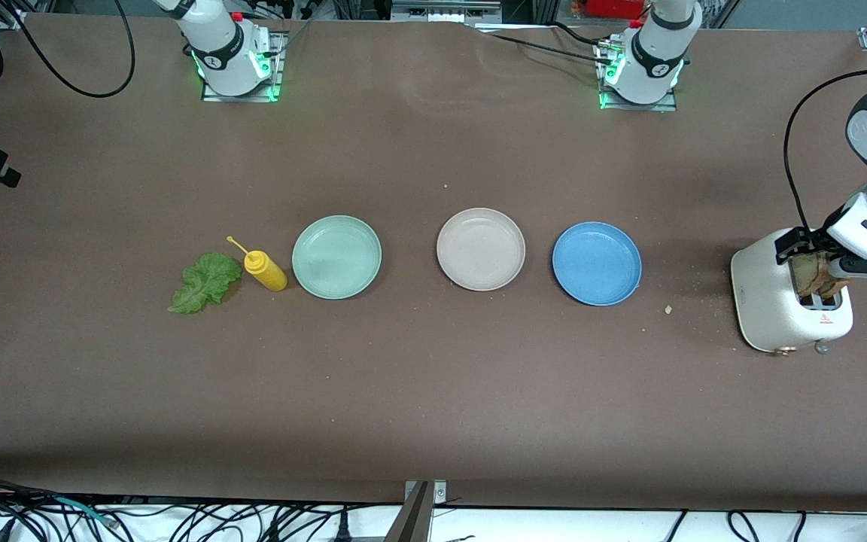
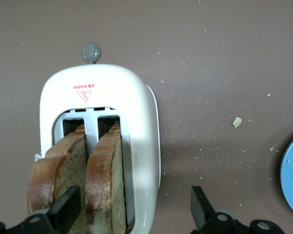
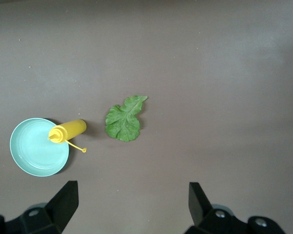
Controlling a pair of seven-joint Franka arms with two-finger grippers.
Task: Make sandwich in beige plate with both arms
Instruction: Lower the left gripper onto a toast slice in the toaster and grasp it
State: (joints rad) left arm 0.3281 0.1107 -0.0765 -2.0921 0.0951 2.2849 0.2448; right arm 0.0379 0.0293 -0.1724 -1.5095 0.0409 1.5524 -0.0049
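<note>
Left gripper (image 2: pixel 132 214): I have it over the white toaster (image 1: pixel 768 301) at the left arm's end of the tabletop (image 1: pixel 433 391), fingers (image 2: pixel 64 208) spread wide; one finger sits by the toast slices (image 2: pixel 80 180), the other hangs off the toaster's side over bare tabletop.
Toast slices: two, standing upright in the toaster's slots, brown crusts up (neither is pinched as far as I can see).
Right gripper (image 3: pixel 132 207): I see it in its own wrist view and at the left edge of the front view, fingers (image 3: pixel 63 200) spread apart and holding nothing, high over the tabletop with the lettuce leaf (image 1: pixel 204 282) below, roughly between the fingers.
Lettuce leaf: flat on the tabletop, just beside the yellow squeeze bottle (image 1: pixel 264 271).
Yellow squeeze bottle: standing between the leaf and the mint green plate (image 1: pixel 336 257).
Beige plate (image 1: pixel 480 249): nothing on it, between the mint green plate and the blue plate (image 1: pixel 597 263), well apart from both pairs of fingers.
</note>
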